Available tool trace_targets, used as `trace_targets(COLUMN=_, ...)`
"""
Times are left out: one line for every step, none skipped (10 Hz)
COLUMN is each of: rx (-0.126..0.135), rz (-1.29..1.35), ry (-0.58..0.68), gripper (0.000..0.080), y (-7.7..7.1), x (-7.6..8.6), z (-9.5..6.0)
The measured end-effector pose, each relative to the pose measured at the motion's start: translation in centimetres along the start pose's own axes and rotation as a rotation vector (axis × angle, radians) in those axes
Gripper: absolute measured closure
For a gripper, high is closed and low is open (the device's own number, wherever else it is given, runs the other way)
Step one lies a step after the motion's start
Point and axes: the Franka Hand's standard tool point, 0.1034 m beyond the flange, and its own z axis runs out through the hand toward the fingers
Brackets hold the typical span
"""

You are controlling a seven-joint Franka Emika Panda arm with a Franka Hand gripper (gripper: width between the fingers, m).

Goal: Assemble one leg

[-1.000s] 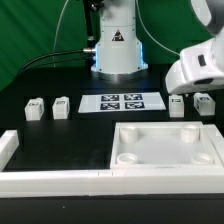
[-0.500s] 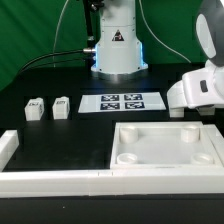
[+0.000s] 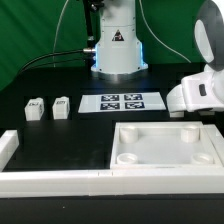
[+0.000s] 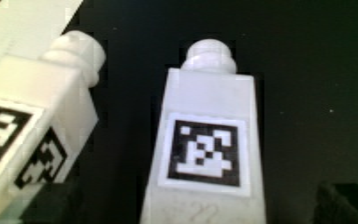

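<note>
Wrist view: a white leg [image 4: 202, 140] lies flat on the black counter [image 4: 131, 60] with its marker tag facing the camera. Its long axis runs the length of the frame and ends in a narrow rounded tip. A second leg [image 4: 37, 110] lies just beside it, slightly angled, with its tip pointing much the same way. In the exterior view, the arm's white head [image 3: 200, 92] sits at the right edge of the frame, and a piece of the leg can be seen beneath it. The jaws are spread.

In exterior view we cannot see pincer fingertips: white wrist housing [image 3: 200, 88] covers them; wrist view shows grip open. Exterior view hides most of leg [image 4: 202, 130] under pincer. Wrist view blurred; neighbour leg [image 4: 30, 115] beside pincer cut by edge, tag [image 4: 12, 140] partial.
</note>
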Motion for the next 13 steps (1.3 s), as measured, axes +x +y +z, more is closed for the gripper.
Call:
trace_targets(rx=0.000, rz=0.000, ry=0.000, gripper=0.0150, y=0.02, x=0.00, z=0.01)
trace_targets(rx=0.001, rz=0.001, ry=0.000, gripper=0.0162, y=0.04, x=0.01, z=0.00)
trace_targets(rx=0.001, rz=0.001, ry=0.000, gripper=0.0332, y=0.04, x=0.01, z=0.01)
trace_targets(rx=0.001, rz=0.000, ry=0.000, gripper=0.0332, y=0.03, x=0.01, z=0.01)
trace_targets(rx=0.000, rz=0.000, ry=0.000, gripper=0.0512, y=0.01, x=0.00, z=0.01)
trace_targets(rx=0.000, rz=0.000, ry=0.000, gripper=0.0508, y=-0.01, x=0.00, z=0.00)
trace_targets(rx=0.000, rz=0.000, ry=0.001, gripper=0.0508, y=-0.03, x=0.02, z=-0.03)
trace_targets(rx=-0.001, rz=-0.001, ry=0.001, gripper=0.0508, y=-0.05, x=0.01, z=-0.02)
trace_targets(rx=-0.001, rz=-0.001, ry=0.001, gripper=0.0508, y=-0.06, x=0.01, z=-0.02)
trace_targets(rx=-0.001, rz=-0.001, ry=0.001, gripper=0.0508, y=-0.07, x=0.01, z=-0.02)
trace_targets(rx=-0.002, rz=-0.001, ry=0.000, gripper=0.0508, y=-0.07, x=-0.09, z=-0.11)
trace_targets(rx=-0.003, rz=-0.001, ry=0.003, gripper=0.0508, y=-0.05, x=-0.27, z=-0.41)
trace_targets(rx=-0.004, rz=0.005, ry=0.006, gripper=0.0505, y=0.00, x=-0.68, z=-0.94)
